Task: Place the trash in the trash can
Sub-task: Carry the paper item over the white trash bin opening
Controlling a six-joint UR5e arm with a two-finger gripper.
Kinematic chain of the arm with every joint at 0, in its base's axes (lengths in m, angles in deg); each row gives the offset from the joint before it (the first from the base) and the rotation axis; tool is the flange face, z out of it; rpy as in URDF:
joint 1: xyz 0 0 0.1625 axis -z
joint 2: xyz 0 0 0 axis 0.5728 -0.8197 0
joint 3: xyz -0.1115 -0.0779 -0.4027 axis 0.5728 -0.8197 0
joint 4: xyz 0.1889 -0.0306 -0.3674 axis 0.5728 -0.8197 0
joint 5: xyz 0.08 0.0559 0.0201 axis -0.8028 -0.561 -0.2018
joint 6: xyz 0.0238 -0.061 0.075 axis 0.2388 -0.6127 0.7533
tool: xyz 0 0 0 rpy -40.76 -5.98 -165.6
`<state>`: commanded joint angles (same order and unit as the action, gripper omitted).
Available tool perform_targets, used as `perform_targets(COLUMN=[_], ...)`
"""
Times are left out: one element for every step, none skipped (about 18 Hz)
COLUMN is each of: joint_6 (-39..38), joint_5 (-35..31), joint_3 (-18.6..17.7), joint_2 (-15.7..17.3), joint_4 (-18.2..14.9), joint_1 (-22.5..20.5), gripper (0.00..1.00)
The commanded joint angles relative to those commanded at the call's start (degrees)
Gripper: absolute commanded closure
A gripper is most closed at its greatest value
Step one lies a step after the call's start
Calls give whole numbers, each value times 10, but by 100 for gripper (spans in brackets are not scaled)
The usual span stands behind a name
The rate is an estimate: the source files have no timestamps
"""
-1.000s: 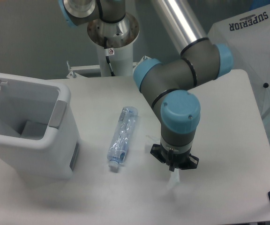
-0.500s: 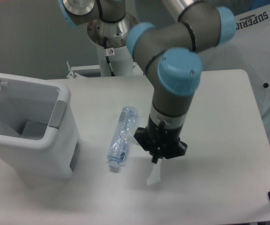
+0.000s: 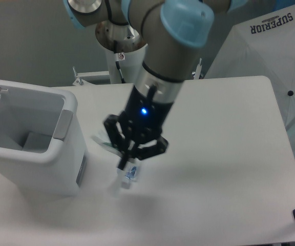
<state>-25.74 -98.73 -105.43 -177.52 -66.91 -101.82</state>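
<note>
The jaws pinch the wrapper [image 3: 114,186] loosely (bottle [image 3: 132,174] just beneath); it could drop short of the bin [image 3: 60,110].

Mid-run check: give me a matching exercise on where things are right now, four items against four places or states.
Things:
1. trash can
2. bottle
3. wrapper
4. gripper

Places or states:
A. mostly hidden behind the gripper, lying on the table
B. over the middle of the table, pointing down, blue light lit above it
C. on the left side of the table, lid open
D. hanging from the fingertips, close to the bin's front corner

Pairs: 1-C, 2-A, 3-D, 4-B
</note>
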Motion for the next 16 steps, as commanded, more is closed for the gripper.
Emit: perform_targets(joint_6=[-6, -13, -19, -22, -22, -22, -22, -23, -23, -22, -23, -24, -24, -24, -24, -24], joint_5=[22, 47, 69, 83, 88, 88, 88, 88, 88, 88, 88, 88, 88, 88, 88, 88], joint_3=[0, 0, -2, -4, -5, -6, -6, -7, -11, -15, -17, -20, -25, -30, -36, -39], joint_2=[4, 10, 13, 19, 23, 24, 24, 24, 24, 24, 24, 24, 24, 24, 25, 25], joint_4=[1, 1, 2, 2, 2, 2, 3, 2, 2, 3, 2, 2, 2, 3, 3, 3], joint_1=[4, 5, 5, 6, 10, 18, 25, 32, 41, 48, 56, 64, 72, 80, 84, 87], gripper=[100, 100, 100, 100, 100, 100, 100, 100, 100, 100, 100, 100, 100, 99, 99, 99])
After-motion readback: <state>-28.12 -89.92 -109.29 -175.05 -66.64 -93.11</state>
